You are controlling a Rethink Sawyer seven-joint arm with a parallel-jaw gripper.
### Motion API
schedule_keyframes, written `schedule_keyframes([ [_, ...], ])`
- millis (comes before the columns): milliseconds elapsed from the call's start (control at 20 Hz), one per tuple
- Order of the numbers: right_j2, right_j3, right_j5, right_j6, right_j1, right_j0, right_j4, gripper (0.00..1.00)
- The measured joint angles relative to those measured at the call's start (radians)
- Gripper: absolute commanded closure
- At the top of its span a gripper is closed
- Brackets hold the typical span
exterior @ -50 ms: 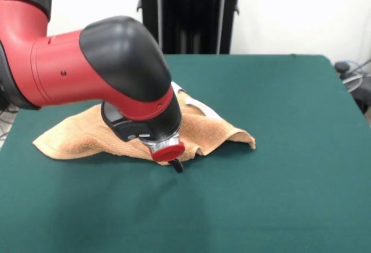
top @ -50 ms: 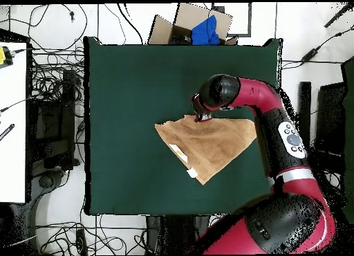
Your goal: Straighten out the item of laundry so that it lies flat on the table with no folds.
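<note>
Currently towel [exterior @ -50 ms: 87,134] lies rumpled near table [exterior @ -50 ms: 278,195] centre, one edge raised in folds. Gripper [exterior @ -50 ms: 177,165] sits low at towel's edge; finger state cannot be told.

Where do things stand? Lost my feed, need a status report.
Hand low at towel's near edge, open or shut unclear. Towel rumpled, not flat on the table. Nothing else in the way.
</note>
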Motion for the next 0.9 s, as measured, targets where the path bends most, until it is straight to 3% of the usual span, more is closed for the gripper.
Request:
schedule_keyframes([
  [900, -0.005, -0.035, 0.016, -0.088, 0.029, 0.004, -0.038, 0.0],
])
